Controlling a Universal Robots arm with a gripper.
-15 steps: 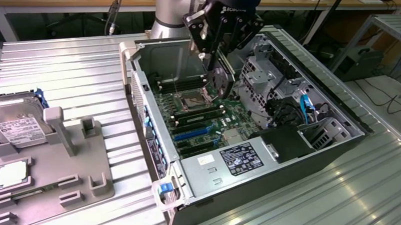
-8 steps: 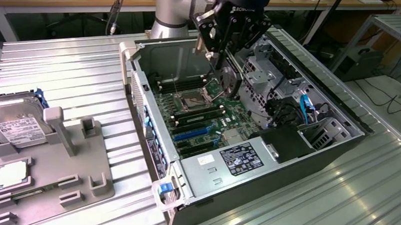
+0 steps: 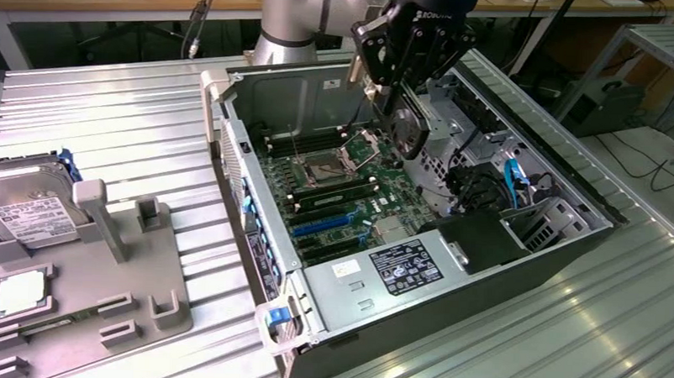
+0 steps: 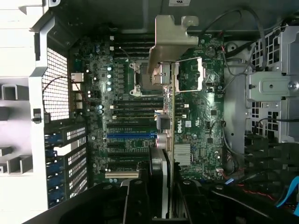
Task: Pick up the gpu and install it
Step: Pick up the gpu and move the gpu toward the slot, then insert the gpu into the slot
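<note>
The gpu (image 3: 406, 131) hangs on edge above the open computer case (image 3: 239, 165), its round fan facing the exterior view's front left. My gripper (image 3: 399, 92) is shut on its upper part. In the wrist view the gpu (image 4: 170, 42) appears edge-on, its silver bracket at the far end, with the thin board running back between my gripper's fingers (image 4: 162, 189). It hovers over the motherboard (image 4: 135, 116), above the CPU socket and the memory slots, clear of the board. The blue expansion slot (image 4: 131, 136) lies beside the card's line, and shows in the exterior view as the blue expansion slot (image 3: 319, 226).
A grey fixture tray (image 3: 132, 291) at the exterior view's left holds a hard drive (image 3: 23, 199) and a CPU chip (image 3: 21, 291). Inside the case are a power supply (image 3: 407, 267), cables (image 3: 511, 182) and a drive cage (image 4: 273, 88). The ribbed metal table (image 3: 115, 122) surrounds everything.
</note>
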